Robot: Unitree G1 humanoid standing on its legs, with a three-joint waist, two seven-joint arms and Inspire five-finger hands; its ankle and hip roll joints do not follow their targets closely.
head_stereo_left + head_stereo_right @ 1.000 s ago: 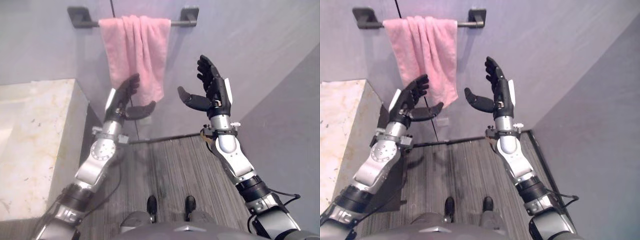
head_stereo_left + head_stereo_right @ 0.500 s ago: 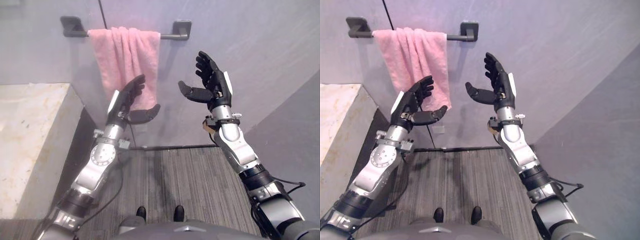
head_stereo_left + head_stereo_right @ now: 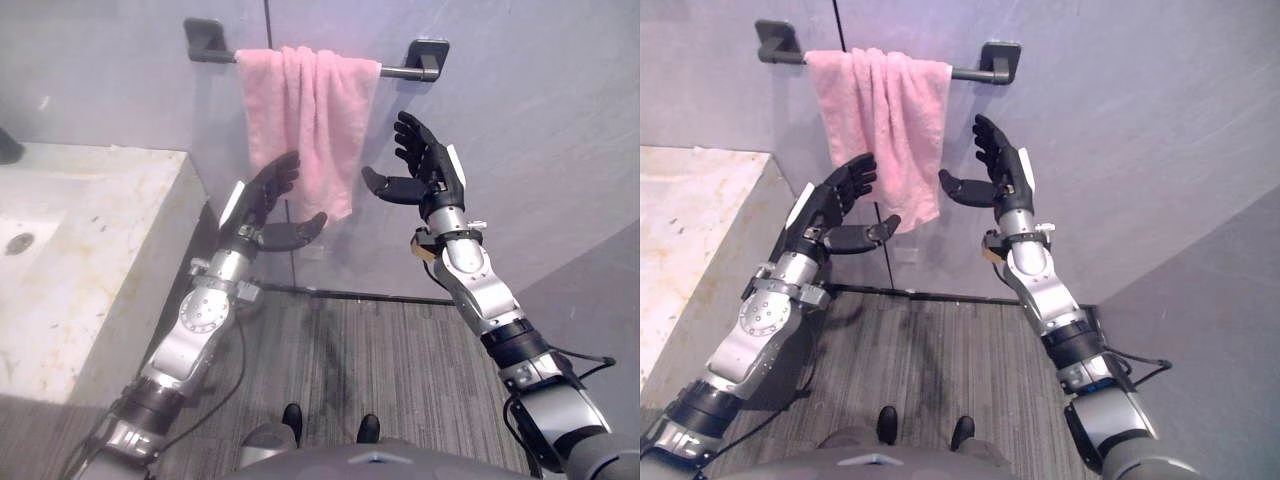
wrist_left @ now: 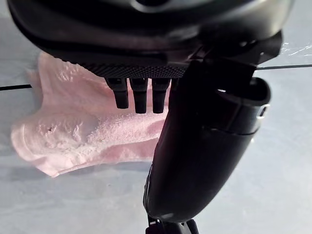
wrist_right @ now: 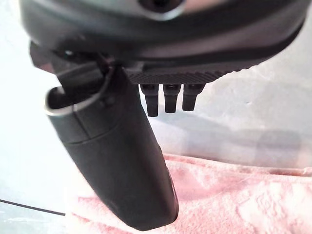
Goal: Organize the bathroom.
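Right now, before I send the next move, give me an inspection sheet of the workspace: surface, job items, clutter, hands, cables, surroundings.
Surface: pale stained counter with a sink basin at the robot's left; striped grey floor below.
Job items: pink towel draped bunched over the dark towel bar on the wall, lower edge hanging free.
Clutter: nothing seen.
Hands: left hand open, raised in front of the towel's lower part; right hand open, raised beside the towel's right edge. Neither holds the towel.
Cables: nothing seen beyond the robot's own.
Surroundings: grey wall with a dark vertical seam; a second grey wall at the right.
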